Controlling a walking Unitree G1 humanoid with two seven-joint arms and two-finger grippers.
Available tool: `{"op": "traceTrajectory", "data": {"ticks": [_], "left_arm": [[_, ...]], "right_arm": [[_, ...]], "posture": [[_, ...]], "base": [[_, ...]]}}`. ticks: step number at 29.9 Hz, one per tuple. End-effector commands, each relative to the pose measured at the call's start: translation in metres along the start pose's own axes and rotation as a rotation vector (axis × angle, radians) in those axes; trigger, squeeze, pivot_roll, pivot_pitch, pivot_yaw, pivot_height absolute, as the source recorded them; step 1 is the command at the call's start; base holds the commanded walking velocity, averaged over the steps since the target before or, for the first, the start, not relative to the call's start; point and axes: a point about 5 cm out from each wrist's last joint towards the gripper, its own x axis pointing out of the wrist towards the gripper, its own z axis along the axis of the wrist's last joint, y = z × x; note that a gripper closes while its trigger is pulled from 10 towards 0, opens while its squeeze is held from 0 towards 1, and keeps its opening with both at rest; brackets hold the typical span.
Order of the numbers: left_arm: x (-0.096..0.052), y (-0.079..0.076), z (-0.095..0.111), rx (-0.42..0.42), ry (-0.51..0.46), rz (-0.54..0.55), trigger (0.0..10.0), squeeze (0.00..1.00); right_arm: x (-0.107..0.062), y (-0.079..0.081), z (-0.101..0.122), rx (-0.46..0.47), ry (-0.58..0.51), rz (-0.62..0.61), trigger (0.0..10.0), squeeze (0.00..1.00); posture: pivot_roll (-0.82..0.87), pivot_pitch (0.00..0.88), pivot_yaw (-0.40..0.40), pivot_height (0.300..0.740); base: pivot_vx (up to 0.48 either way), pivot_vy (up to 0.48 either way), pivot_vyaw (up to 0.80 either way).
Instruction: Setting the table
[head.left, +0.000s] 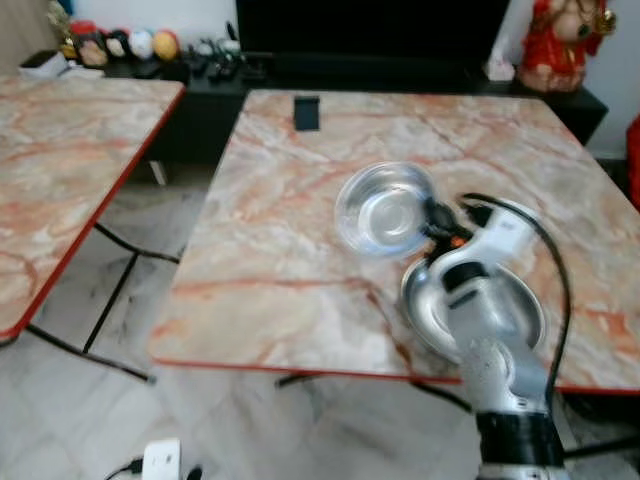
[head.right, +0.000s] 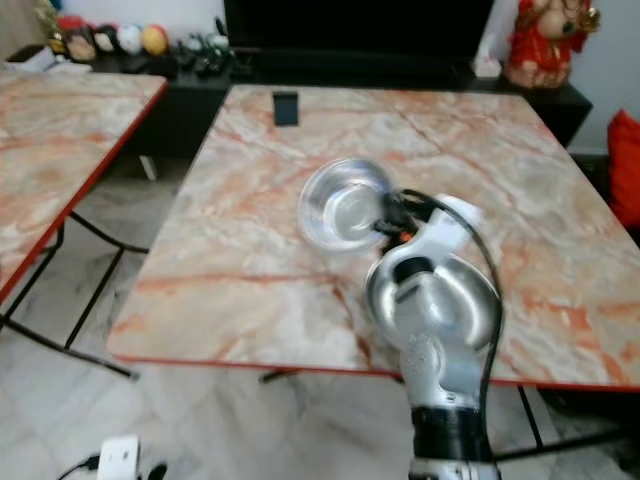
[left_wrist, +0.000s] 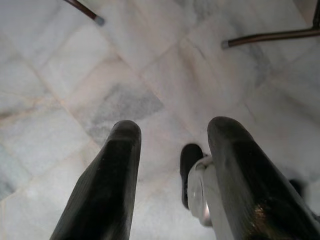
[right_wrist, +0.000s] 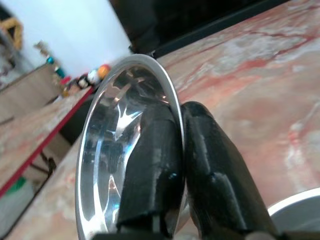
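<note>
Your right pincer (right_wrist: 175, 150) pinches the thin rim of a shiny steel bowl (head.left: 385, 208), holding it above the marble-patterned table (head.left: 280, 240). That slick, curved metal could slip or swing against the second bowl (head.left: 520, 320) just behind the pincer. Your left pincer (left_wrist: 172, 170) hangs wide over tiled floor (left_wrist: 125, 60).
</note>
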Motion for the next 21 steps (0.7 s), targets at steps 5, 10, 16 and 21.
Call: {"op": "traceTrajectory", "data": {"ticks": [5, 10, 16, 21], "left_arm": [[-0.002, 0.001, -0.008, -0.007, 0.037, 0.006, 10.0, 0.0], [-0.002, 0.001, -0.008, -0.006, 0.038, 0.004, 10.0, 0.0], [-0.002, 0.001, -0.008, -0.005, 0.039, -0.001, 10.0, 0.0], [-0.002, 0.0, -0.007, -0.005, 0.035, -0.004, 10.0, 0.0]], "right_arm": [[-0.001, -0.01, 0.017, -0.123, 0.069, -0.019, 10.0, 0.0], [-0.003, -0.013, 0.029, -0.183, 0.165, 0.004, 10.0, 0.0], [-0.008, -0.013, 0.044, -0.084, 0.205, 0.035, 10.0, 0.0], [-0.016, -0.023, 0.046, -0.009, 0.257, -0.004, 10.0, 0.0]], "posture": [[-0.05, 0.085, -0.004, 0.74], [-0.06, 0.089, -0.003, 0.74], [-0.07, 0.087, 0.002, 0.74], [-0.07, 0.087, 0.002, 0.74]], "base": [[0.0, 0.0, 0.0], [0.0, 0.0, 0.0], [0.0, 0.0, 0.0], [0.0, 0.0, 0.0]]}}
